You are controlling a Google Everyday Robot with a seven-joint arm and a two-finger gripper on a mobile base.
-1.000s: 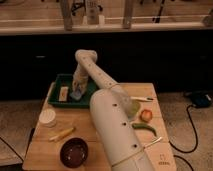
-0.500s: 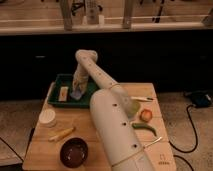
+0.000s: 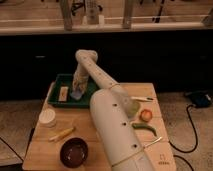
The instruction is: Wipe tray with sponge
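- While our white robot arm (image 3: 115, 125) rises from the lower right, it bends at a raised elbow and drops into the dark green rectangular tray (image 3: 56, 86) at the table's back left.
- Our gripper (image 3: 77, 89) sits low in the tray, right over the small light blue sponge (image 3: 76, 94); we cannot tell whether it grasps it.
- A tan oblong block (image 3: 63, 93) lies in the tray, just left of the sponge.
- On the wooden table (image 3: 42, 152) stand a white round container (image 3: 47, 118) and a dark brown round bowl (image 3: 74, 152).
- Our thick forearm hides the table's middle.
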